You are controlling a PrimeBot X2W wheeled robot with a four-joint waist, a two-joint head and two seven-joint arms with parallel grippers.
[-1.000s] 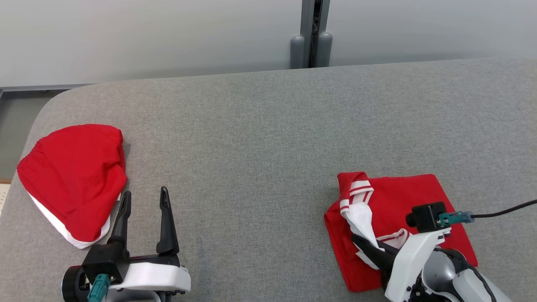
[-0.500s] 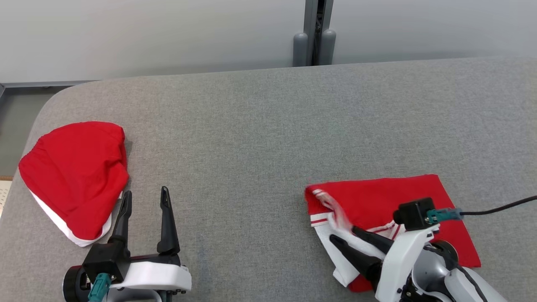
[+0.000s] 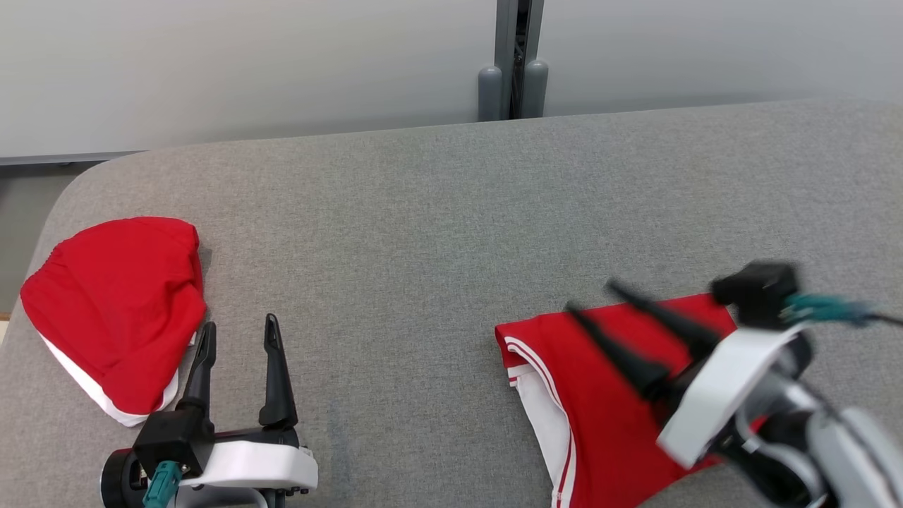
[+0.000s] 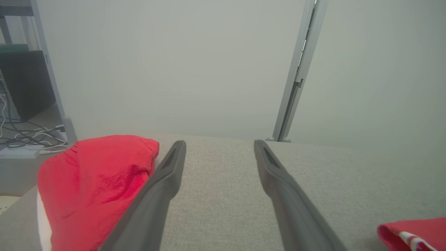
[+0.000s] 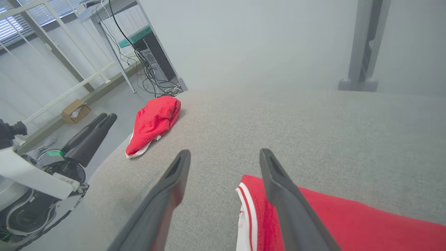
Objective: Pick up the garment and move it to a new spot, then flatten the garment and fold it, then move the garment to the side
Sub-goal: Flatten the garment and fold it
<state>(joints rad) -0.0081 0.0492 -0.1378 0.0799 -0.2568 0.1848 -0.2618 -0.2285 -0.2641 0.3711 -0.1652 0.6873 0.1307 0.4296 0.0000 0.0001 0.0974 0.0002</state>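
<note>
Two garments: striped garment (image 3: 607,395), bundled garment (image 3: 113,303) | two pincers: left pincer (image 3: 238,326), right pincer (image 3: 591,296), both spread

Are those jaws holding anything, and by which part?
Nothing is held. The right gripper is open over the striped red garment; the left gripper is open over the table.

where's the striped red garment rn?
In the head view the striped red garment lies on the grey table's near right side, with the open right pincer over it; the other red garment sits far left.
</note>
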